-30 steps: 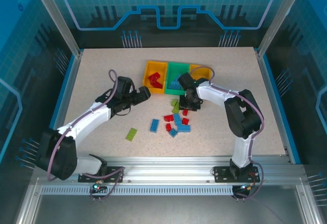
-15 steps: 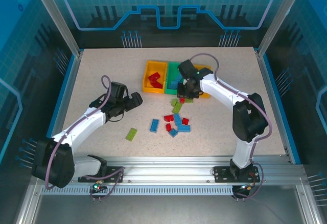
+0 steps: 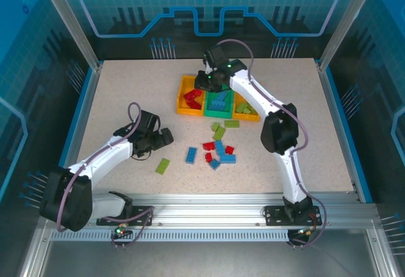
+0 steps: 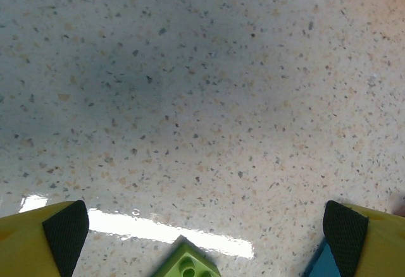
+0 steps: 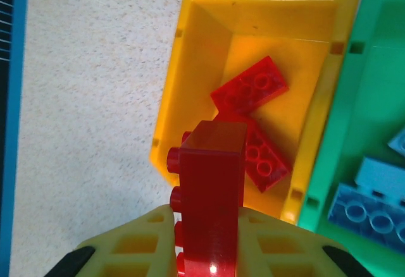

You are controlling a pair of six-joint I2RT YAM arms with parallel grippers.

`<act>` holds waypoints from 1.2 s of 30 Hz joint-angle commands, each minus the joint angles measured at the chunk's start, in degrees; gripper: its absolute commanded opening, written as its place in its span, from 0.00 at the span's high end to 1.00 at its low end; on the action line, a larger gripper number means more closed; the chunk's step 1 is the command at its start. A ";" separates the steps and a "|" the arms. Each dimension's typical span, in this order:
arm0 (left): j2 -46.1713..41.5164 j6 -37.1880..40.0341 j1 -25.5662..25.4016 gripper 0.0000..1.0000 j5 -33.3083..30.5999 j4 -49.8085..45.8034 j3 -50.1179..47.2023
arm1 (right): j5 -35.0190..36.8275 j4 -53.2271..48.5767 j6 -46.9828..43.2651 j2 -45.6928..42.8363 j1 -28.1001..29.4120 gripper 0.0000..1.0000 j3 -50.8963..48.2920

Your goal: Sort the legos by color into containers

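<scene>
- While poised above the left orange-yellow bin [image 5: 190, 87], clamps a red brick [image 5: 212, 195] in the right gripper [image 5: 209, 255]; two more red bricks [image 5: 250, 90] in that bin
- Holds the left gripper [image 4: 204, 229] spread wide and empty, low over the table [image 4: 202, 100], lime brick [image 4: 186, 265] just beside
- Blue bricks [image 5: 364, 210] in the green bin [image 5: 354, 100]

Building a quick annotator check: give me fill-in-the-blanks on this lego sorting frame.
1. The right gripper grips a ___ brick above a yellow bin.
2. The green bin holds ___ bricks.
3. The left gripper has its jaws ___ above the table.
Missing words: red; blue; open.
</scene>
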 commanded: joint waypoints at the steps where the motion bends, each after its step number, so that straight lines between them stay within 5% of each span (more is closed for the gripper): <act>1: -1.61 0.09 -3.10 0.01 -1.01 -0.71 -0.37 | -1.46 -5.57 1.57 6.07 -0.39 0.77 7.60; 8: 0.78 0.64 -14.41 0.01 -3.14 -0.36 1.39 | -3.87 -4.53 4.63 12.11 -1.41 0.68 12.16; 19: 6.78 5.45 -24.80 0.02 -3.49 0.54 5.57 | -6.73 -3.64 3.50 8.74 -1.35 0.28 9.46; 26: 14.20 5.91 -25.85 0.16 -3.75 0.36 9.73 | -4.48 1.69 -0.02 -8.56 -2.24 0.22 -10.95; 33: 19.26 7.21 -25.80 0.19 -4.02 -1.01 11.47 | -1.73 6.03 -1.77 -25.35 -7.74 0.20 -32.84; 36: 22.06 7.18 -25.80 0.30 -4.07 -1.50 12.44 | -0.70 6.49 -2.75 -30.92 -10.49 0.19 -39.89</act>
